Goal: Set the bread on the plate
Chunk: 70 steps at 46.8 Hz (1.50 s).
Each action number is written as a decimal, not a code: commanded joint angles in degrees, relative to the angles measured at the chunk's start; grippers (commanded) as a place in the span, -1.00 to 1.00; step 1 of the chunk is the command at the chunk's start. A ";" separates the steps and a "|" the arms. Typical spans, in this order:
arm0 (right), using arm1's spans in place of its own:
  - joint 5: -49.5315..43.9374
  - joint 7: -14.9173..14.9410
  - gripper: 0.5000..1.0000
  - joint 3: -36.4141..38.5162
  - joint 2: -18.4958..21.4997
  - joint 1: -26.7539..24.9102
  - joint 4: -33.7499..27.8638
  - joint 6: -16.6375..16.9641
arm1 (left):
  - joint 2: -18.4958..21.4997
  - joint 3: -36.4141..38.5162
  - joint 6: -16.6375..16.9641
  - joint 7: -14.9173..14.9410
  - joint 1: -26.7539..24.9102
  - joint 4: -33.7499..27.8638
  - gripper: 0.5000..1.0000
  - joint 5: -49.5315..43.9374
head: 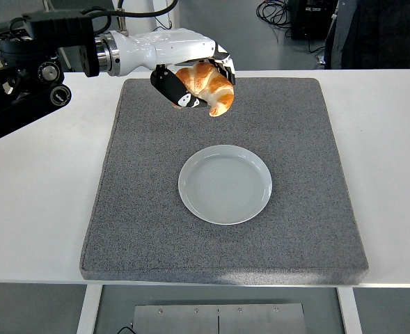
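A golden-brown croissant [210, 88] hangs in the air over the far part of the grey mat [142, 209], held in my left hand [194, 83], whose black fingers [168, 89] curl around it. The pale round plate [225, 184] lies empty at the middle of the mat, below and slightly right of the bread. My left arm reaches in from the upper left. My right arm does not show.
The white table [44, 188] shows to the left and right of the mat. Dark cloth hangs at the top right behind the table. Cables and a table leg show on the floor beyond.
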 commanded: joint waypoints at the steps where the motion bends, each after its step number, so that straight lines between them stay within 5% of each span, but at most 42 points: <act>1: 0.00 0.00 1.00 0.00 0.00 0.01 0.00 0.02 | -1.19 0.02 0.02 -0.01 -0.46 0.01 -1.00 0.07; 21: 0.00 0.00 1.00 0.00 0.00 0.01 0.00 0.02 | -7.43 3.35 3.36 0.26 1.03 0.01 -1.00 2.79; 70: 0.00 0.00 1.00 0.00 0.00 0.01 0.00 0.02 | -14.20 8.89 9.77 0.79 13.52 7.83 -1.00 12.20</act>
